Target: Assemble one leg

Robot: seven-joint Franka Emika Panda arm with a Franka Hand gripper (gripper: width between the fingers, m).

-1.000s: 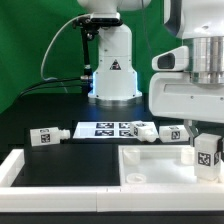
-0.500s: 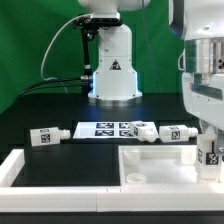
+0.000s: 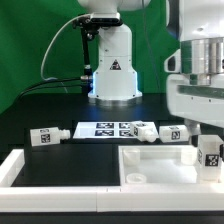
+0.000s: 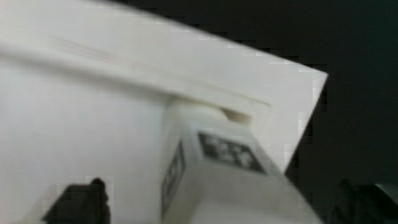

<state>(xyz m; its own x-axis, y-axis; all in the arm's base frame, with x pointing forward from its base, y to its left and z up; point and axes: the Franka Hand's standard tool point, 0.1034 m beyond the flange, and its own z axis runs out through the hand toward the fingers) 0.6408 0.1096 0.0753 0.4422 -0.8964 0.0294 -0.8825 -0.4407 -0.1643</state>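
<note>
Leg [image 3: 208, 153] between end effector [image 4: 231, 205] fingers; three more legs [image 3: 45, 135]; one tray [image 3: 150, 152].

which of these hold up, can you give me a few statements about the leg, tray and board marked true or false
1. A tagged leg stands directly below the gripper. True.
2. The marker board lies inside the tray. False: the marker board lies flat on the black table, beyond the tray.
3. Three more small tagged white pieces lie on the table beside the marker board. True: one at, one at, one at.
4. The tray sits on the exterior view's left. False: it is on the exterior view's right, with the leg at its far right corner.
</note>
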